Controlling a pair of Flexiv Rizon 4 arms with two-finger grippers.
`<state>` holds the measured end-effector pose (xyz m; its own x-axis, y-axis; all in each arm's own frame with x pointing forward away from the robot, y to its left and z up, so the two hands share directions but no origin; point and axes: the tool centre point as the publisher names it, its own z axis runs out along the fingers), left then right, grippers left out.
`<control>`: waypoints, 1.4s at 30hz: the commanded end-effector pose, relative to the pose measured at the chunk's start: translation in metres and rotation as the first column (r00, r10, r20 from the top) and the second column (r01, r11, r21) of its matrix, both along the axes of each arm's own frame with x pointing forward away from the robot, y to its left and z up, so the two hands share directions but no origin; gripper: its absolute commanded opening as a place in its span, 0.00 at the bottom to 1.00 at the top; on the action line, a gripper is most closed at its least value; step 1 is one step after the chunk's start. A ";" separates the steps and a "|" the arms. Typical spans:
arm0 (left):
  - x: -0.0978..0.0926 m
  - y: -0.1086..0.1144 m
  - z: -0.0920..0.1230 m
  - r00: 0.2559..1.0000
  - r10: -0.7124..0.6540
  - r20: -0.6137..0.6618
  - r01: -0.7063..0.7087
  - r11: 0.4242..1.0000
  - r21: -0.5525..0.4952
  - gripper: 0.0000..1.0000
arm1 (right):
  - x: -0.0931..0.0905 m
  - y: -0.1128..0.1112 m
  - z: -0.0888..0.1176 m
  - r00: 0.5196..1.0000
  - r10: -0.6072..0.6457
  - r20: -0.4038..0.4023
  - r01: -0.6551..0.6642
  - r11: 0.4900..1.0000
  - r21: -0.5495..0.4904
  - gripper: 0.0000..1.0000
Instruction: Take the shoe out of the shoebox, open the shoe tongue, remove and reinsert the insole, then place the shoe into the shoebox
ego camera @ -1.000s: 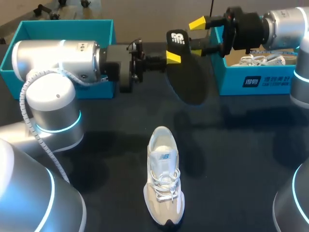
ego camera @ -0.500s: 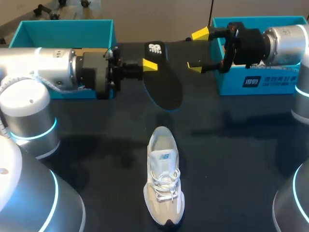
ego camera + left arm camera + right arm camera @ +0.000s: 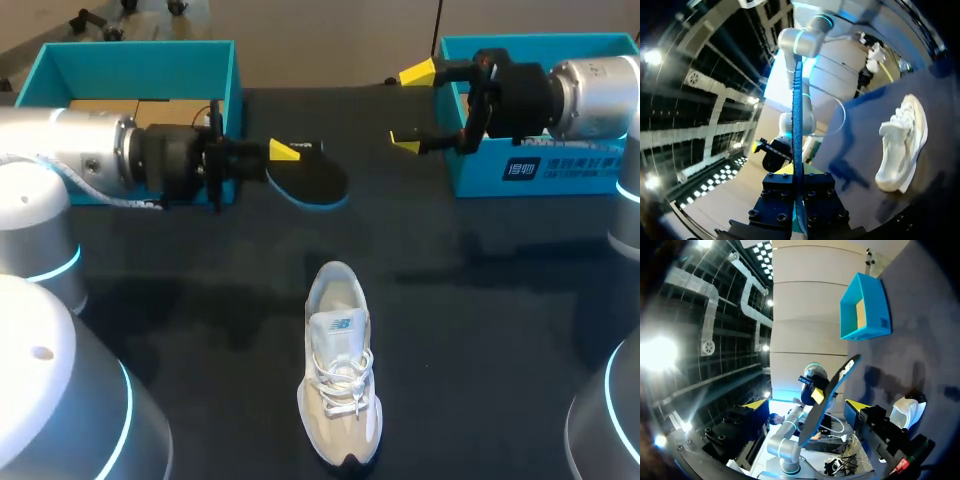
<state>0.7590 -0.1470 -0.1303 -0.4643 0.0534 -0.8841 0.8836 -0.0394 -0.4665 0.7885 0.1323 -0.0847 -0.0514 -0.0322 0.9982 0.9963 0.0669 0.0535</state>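
Insole [image 3: 312, 180], thin, light and floppy by its look, is pinched by one side edge by the left gripper [image 3: 285, 153] beyond the heel of the shoe [image 3: 340, 370], likely a fair hold, while the right gripper [image 3: 415, 108] gapes empty.

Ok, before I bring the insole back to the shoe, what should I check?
1. Left tool shut on the insole: ok; the left wrist view shows the insole edge-on in its grip.
2. Right tool open and apart from the insole: ok.
3. Shoe upright on its sole on the table: ok.
4. Shoe tongue pulled open: cannot tell; the laces lie across it.
5. Insole over the shoe's opening: not ok; it hangs further back, apart from the shoe.
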 end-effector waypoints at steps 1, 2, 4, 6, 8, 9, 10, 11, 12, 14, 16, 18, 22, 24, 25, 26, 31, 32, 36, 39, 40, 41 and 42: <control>0.010 0.001 0.000 0.996 -0.055 -0.068 0.055 0.998 -0.003 0.00 | 0.000 0.001 -0.001 1.000 -0.001 0.000 0.001 1.000 0.001 1.00; 0.010 0.001 0.000 0.996 -0.055 -0.068 0.055 0.998 -0.003 0.00 | 0.000 0.001 -0.001 1.000 -0.001 0.000 0.001 1.000 0.001 1.00; 0.010 0.001 0.000 0.996 -0.055 -0.068 0.055 0.998 -0.003 0.00 | 0.000 0.001 -0.001 1.000 -0.001 0.000 0.001 1.000 0.001 1.00; 0.010 0.001 0.000 0.996 -0.055 -0.068 0.055 0.998 -0.003 0.00 | 0.000 0.001 -0.001 1.000 -0.001 0.000 0.001 1.000 0.001 1.00; 0.010 0.001 0.000 0.996 -0.055 -0.068 0.055 0.998 -0.003 0.00 | 0.000 0.001 -0.001 1.000 -0.001 0.000 0.001 1.000 0.001 1.00; 0.010 -0.002 0.003 0.990 -0.065 -0.122 0.065 0.998 0.000 0.00 | 0.000 0.001 -0.001 1.000 -0.001 0.000 0.001 1.000 0.001 1.00; 0.010 -0.002 0.007 0.976 -0.090 -0.200 0.094 0.996 0.008 0.00 | 0.000 0.001 -0.001 1.000 -0.001 0.000 0.001 1.000 0.001 1.00; 0.011 -0.002 0.011 0.960 -0.088 -0.266 0.092 0.996 0.001 0.00 | 0.000 0.001 -0.001 1.000 -0.001 0.000 0.001 1.000 0.001 1.00; 0.013 -0.001 0.015 0.925 -0.107 -0.364 0.111 0.994 -0.012 0.00 | 0.000 0.001 -0.001 1.000 -0.001 0.000 0.001 1.000 0.001 1.00; 0.016 0.002 0.023 0.845 -0.122 -0.521 0.122 0.992 -0.034 0.00 | 0.000 0.001 -0.001 1.000 -0.001 0.000 0.001 1.000 0.001 1.00; 0.018 0.006 0.027 0.751 -0.130 -0.647 0.132 0.990 -0.046 0.00 | 0.000 0.001 -0.001 1.000 -0.001 0.000 0.001 1.000 0.001 1.00; 0.020 0.009 0.028 0.643 -0.143 -0.752 0.160 0.986 -0.051 0.00 | 0.000 0.001 -0.001 1.000 -0.001 0.000 0.001 1.000 0.001 1.00; 0.018 0.014 0.028 0.476 -0.116 -0.872 0.174 0.984 -0.036 0.00 | 0.000 0.001 -0.001 1.000 -0.001 0.000 0.001 1.000 0.001 1.00; 0.019 0.017 0.027 0.358 -0.103 -0.928 0.180 0.983 -0.040 0.00 | 0.000 0.001 -0.001 1.000 -0.001 0.000 0.001 1.000 0.001 1.00; 0.020 0.018 0.027 0.301 -0.102 -0.948 0.192 0.980 -0.045 0.00 | 0.000 0.001 -0.001 1.000 -0.001 0.000 0.001 1.000 0.001 1.00; 0.020 0.019 0.026 0.226 -0.114 -0.967 0.200 0.977 -0.068 0.00 | 0.000 0.001 -0.001 1.000 -0.001 0.000 0.001 1.000 0.001 1.00; 0.021 0.022 0.023 -0.005 -0.105 -0.994 0.226 0.969 -0.103 0.00 | 0.000 0.001 -0.001 1.000 -0.001 0.000 0.001 1.000 0.001 1.00; 0.020 0.021 0.022 0.013 -0.083 -0.996 0.225 0.971 -0.078 0.00 | 0.000 0.001 -0.001 1.000 -0.001 0.000 0.001 1.000 0.001 1.00; 0.019 0.020 0.023 0.108 -0.056 -0.993 0.219 0.975 -0.032 0.00 | 0.000 0.001 -0.001 1.000 -0.001 0.000 0.001 1.000 0.001 1.00; 0.019 0.020 0.023 0.108 -0.056 -0.993 0.219 0.975 -0.032 0.00 | 0.000 0.001 -0.001 1.000 -0.001 0.000 0.001 1.000 0.001 1.00; 0.019 0.020 0.023 0.108 -0.056 -0.993 0.219 0.975 -0.032 0.00 | 0.000 0.001 -0.001 1.000 -0.001 0.000 0.001 1.000 0.001 1.00; 0.019 0.020 0.023 0.108 -0.056 -0.993 0.219 0.975 -0.032 0.00 | 0.000 0.001 -0.001 1.000 -0.001 0.000 0.001 1.000 0.001 1.00; 0.019 0.020 0.023 0.108 -0.056 -0.993 0.219 0.975 -0.032 0.00 | 0.000 0.001 -0.001 1.000 -0.001 0.000 0.001 1.000 0.001 1.00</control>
<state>0.7744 -0.1273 -0.1078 -0.9708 0.2352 0.0483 -0.0641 -0.0602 -0.9961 0.7883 0.1320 -0.0849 -0.0518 -0.0339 0.9981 0.9963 0.0663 0.0539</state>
